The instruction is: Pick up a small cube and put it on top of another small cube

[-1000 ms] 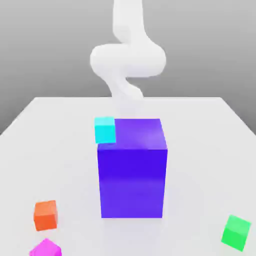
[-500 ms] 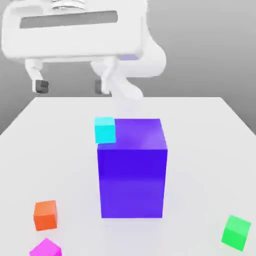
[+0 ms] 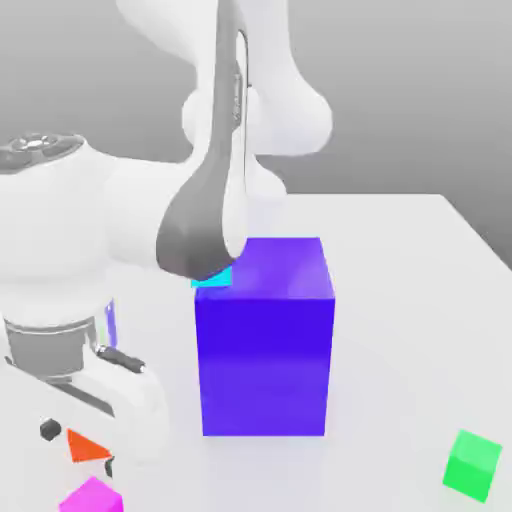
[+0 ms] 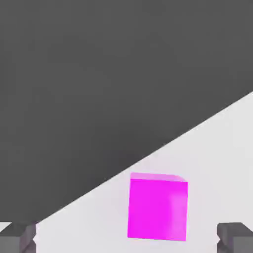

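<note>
Magenta small cube (image 3: 92,496) rests on the white desk (image 3: 400,300) at the near corner on the exterior view's left, partly cut by the lower frame edge. In the hand view the same cube (image 4: 158,207) sits on the desk surface between the two dark fingertips (image 4: 236,237), free of both, close to the desk edge. The fingers (image 3: 75,445) are spread wide apart and grip nothing; in the exterior view they hang just above the desk at the left, over the area between the magenta cube and the orange cube (image 3: 88,446). The orange cube lies just behind the magenta cube and is partly hidden by the white hand (image 3: 110,395). The arm (image 3: 215,150) reaches from the far side of the desk, forward and down to the left, with a large white wrist section above the hand. A sliver of a cyan cube (image 3: 212,281) shows behind the grey elbow cover, at the upper left corner of the big blue-violet block (image 3: 265,340). The block stands upright at the desk centre, well apart from the magenta cube. A green cube (image 3: 472,465) lies on the desk at the near corner on the exterior view's right, well apart from the block and from the fingers.
</note>
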